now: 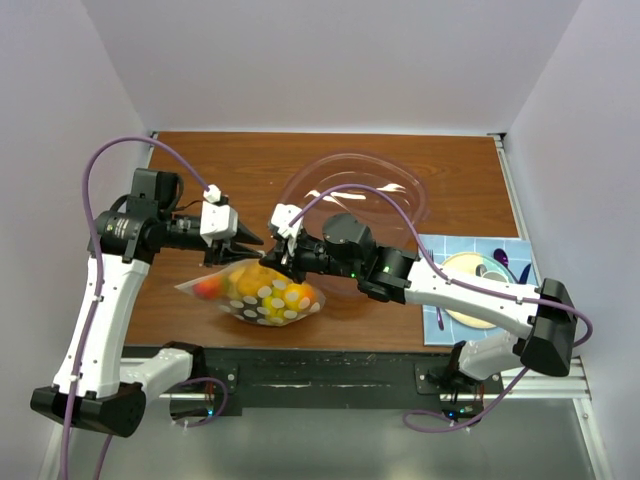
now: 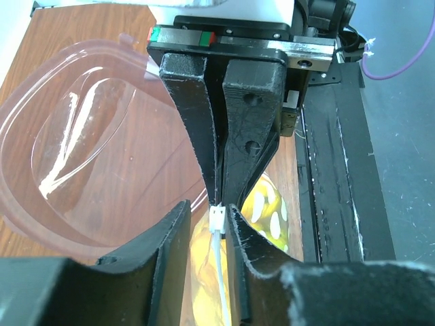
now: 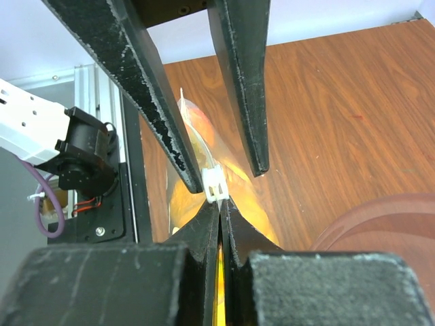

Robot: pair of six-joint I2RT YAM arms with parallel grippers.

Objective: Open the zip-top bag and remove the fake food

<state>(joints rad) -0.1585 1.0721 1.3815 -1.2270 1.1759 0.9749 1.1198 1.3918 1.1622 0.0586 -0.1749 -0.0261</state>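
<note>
Your zip-top bag [image 1: 262, 298] is held up over the table [image 1: 230, 165], between the arms. The fake food [image 1: 245, 282] shows through it as separate red, yellow and orange lumps. The right gripper [image 3: 220, 207] is clamped on the bag's top edge. The left gripper [image 3: 226, 178] stands spread around the white slider [image 3: 214, 183], gripping nothing. From above, both grippers hide the bag's mouth.

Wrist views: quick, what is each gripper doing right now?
Left gripper: open, fingers either side of the white slider of the zip-top bag.
Right gripper: closed on the bag's top edge.
</note>
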